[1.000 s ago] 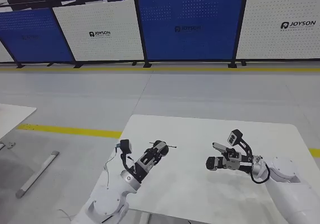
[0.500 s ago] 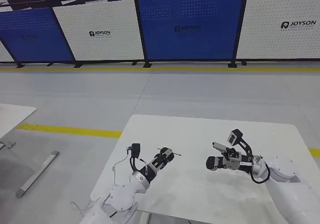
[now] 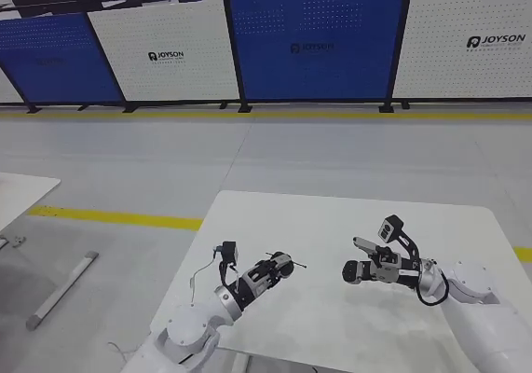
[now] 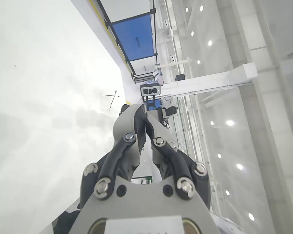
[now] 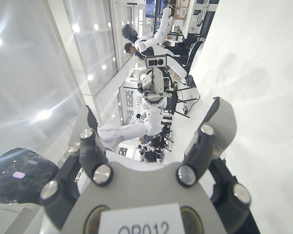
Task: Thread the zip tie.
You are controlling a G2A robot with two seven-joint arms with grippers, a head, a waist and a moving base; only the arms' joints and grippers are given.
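Note:
On the white table (image 3: 340,219) my left gripper (image 3: 281,263) sits left of centre, shut on a thin black zip tie (image 3: 298,265) whose end pokes out toward the right arm. In the left wrist view the fingers (image 4: 136,122) are pressed together, and the zip tie (image 4: 113,97) shows beyond them as thin dark lines crossing over the tabletop. My right gripper (image 3: 350,271) faces it from the right at about the same height, a short gap away. Its fingers (image 5: 219,113) stand wide apart, and between them the right gripper (image 5: 153,108) holds nothing.
The table's left edge (image 3: 186,280) runs close beside the left arm, with the grey floor and a yellow line (image 3: 116,218) beyond it. Another white table (image 3: 5,200) stands at the far left. Blue and white panels (image 3: 317,47) line the back.
The left arm has shifted to the right and nearer the table's front with the zip tie in its gripper, narrowing the gap to the right gripper. The right arm has kept still.

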